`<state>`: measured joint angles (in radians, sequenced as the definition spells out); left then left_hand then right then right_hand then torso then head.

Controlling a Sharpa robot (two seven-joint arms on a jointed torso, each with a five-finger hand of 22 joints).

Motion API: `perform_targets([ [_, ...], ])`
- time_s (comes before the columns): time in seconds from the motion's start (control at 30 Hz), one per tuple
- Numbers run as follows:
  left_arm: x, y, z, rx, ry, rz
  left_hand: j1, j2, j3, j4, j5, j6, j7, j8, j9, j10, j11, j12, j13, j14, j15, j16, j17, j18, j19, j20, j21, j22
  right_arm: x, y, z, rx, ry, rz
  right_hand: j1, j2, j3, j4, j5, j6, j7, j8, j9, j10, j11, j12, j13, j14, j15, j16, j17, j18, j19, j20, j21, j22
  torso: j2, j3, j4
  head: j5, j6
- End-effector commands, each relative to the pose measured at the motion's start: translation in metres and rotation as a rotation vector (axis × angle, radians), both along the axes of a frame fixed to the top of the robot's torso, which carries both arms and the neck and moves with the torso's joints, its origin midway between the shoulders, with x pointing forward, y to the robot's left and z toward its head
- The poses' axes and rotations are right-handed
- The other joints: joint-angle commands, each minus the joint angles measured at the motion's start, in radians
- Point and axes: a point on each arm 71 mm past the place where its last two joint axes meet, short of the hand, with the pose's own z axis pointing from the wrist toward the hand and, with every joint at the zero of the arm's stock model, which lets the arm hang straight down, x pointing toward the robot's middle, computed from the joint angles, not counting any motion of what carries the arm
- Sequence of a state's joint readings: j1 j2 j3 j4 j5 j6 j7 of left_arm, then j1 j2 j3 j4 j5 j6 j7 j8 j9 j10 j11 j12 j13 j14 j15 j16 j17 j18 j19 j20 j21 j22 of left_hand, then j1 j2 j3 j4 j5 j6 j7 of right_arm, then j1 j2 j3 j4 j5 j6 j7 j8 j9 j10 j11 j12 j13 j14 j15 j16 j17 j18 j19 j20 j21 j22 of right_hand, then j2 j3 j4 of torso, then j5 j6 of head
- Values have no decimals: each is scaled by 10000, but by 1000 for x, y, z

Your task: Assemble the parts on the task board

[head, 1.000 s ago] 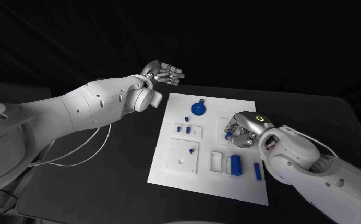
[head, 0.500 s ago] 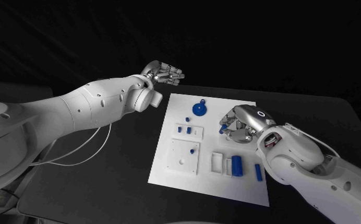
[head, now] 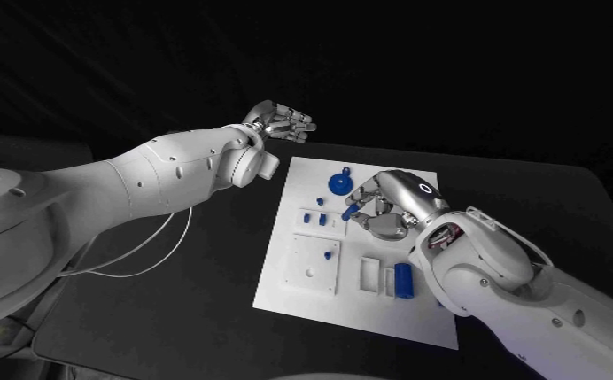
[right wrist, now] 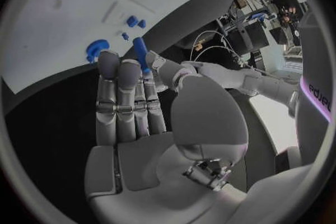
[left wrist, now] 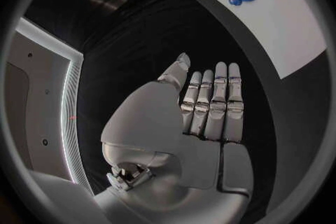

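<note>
One blue peg [head: 350, 212] is pinched in the right hand [head: 387, 209], which has travelled from the task board's [head: 297, 296] right side toward the blue gear [head: 337, 184]; insertion appears next. Left hand [head: 280, 120] hovers off-board, flat, grasping nothing.

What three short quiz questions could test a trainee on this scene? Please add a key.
1. True or false: the left hand holds a part.
2. What does the right hand hold? A) blue peg B) blue gear C) nothing
3. Name the round toothed part near the task board far edge.

Key: 1 false, its fingers are apart, off the board. 2 A, the blue peg. 3 the blue gear.
</note>
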<state>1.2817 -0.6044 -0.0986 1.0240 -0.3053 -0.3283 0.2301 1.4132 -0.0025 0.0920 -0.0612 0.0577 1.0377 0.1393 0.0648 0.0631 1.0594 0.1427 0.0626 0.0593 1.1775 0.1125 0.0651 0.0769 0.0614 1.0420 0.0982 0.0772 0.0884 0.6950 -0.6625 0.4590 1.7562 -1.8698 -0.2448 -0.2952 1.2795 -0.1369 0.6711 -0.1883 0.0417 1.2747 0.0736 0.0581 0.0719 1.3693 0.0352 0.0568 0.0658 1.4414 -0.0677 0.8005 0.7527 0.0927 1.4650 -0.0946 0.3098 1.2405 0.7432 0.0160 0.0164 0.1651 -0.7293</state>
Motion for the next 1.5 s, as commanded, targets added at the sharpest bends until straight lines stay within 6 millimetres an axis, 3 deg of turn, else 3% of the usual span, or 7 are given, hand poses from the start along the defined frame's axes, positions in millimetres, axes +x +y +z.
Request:
perform_targets([
  [0.03,1,-5,1,-39,-42,-201,-5,108,-57,22,-12,73,32,-25,-7,-43,23,-25,-13,54,17,-23,13,-122,73,9,48,-8,-7,12,-5,154,103,466,106,109,-51,-26,66,85,-12,64,11,314,-250,67,-6,10,-77,-36,18,201,364,-53,29,10,-3,-3,1,42,-26],
  [0.17,1,-9,1,-55,-36,-264,-5,108,-57,22,-12,73,32,-25,-7,-43,23,-25,-13,54,17,-23,13,-122,73,9,48,-8,-16,27,-19,-26,277,910,106,115,-54,-40,66,82,-11,62,10,313,-249,67,-6,9,-76,-41,25,203,366,-54,33,17,-11,-12,6,88,-56],
  [0.43,1,-17,0,-101,-8,-435,-14,128,-58,28,-10,69,34,-26,-7,-43,24,-24,-13,50,19,-23,12,-123,71,12,48,-14,-29,49,-45,-357,654,1492,85,131,-66,-103,66,88,-11,61,9,320,-249,67,-6,15,-75,-62,53,196,369,-52,47,50,16,8,18,131,-52],
  [0.5,1,-19,0,-110,0,-469,-14,128,-58,28,-10,69,34,-26,-7,-43,24,-24,-13,50,19,-23,12,-123,71,12,48,-14,-32,52,-52,-467,806,1609,82,135,-66,-110,67,90,-11,63,9,318,-248,66,-7,15,-76,-66,56,200,367,-54,30,48,11,14,5,216,-99],
  [0.63,1,-21,0,-128,1,-525,-14,128,-58,28,-10,69,34,-26,-7,-43,24,-24,-13,50,19,-23,12,-123,71,12,48,-14,-35,57,-61,-600,898,1744,71,151,-70,-135,67,80,-8,61,7,307,-244,65,-8,15,-76,-81,64,213,364,-55,-29,42,15,17,-3,257,-155],
  [1.5,1,-22,0,-132,3,-531,-26,133,-63,29,-10,62,36,-25,-7,-52,26,-25,-13,48,21,-23,12,-121,73,13,50,-16,-38,60,-77,-1447,892,1873,48,163,-64,-213,67,94,-12,63,6,314,-244,67,-7,25,-73,-107,94,214,371,-49,2,84,9,21,-18,374,-296],
])
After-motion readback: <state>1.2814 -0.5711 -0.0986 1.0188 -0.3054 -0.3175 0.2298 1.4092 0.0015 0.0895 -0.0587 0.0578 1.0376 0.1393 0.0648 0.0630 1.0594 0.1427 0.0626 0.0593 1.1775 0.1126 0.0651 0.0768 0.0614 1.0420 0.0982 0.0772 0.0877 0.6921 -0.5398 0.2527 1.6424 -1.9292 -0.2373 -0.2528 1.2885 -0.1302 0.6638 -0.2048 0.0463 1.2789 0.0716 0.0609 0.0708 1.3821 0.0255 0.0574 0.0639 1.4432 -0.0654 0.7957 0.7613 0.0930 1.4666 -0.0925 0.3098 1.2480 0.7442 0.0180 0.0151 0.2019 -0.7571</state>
